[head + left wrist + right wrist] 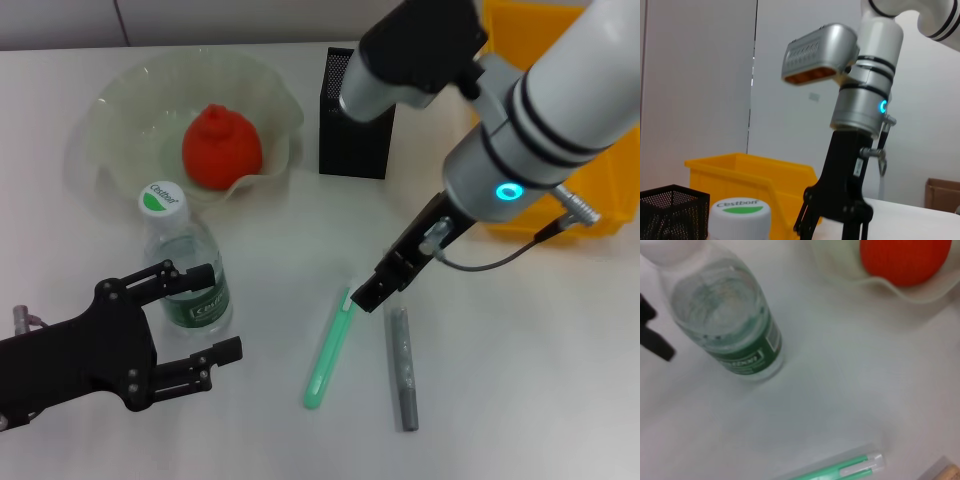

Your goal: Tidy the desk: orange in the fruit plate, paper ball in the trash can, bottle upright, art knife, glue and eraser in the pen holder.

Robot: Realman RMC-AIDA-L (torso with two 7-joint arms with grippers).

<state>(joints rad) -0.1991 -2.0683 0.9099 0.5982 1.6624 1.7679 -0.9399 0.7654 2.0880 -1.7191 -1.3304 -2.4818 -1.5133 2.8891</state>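
Note:
The clear bottle [190, 270] stands upright, with its white and green cap [740, 212] on top. My left gripper [215, 312] is open and raised near the bottle's upper part. The orange [222, 147] lies in the translucent fruit plate [120, 105]. The green art knife [330, 350] and a grey glue stick [402, 368] lie flat on the desk. My right gripper [365, 297] hovers at the knife's upper end, open and empty. The black mesh pen holder [355, 120] stands behind. The knife's end also shows in the right wrist view [840, 471]. No paper ball shows.
A yellow bin [600, 160] stands at the back right, behind my right arm. The bottle [735, 325] is close to the left of the knife. The plate's rim [880, 287] lies just behind the bottle.

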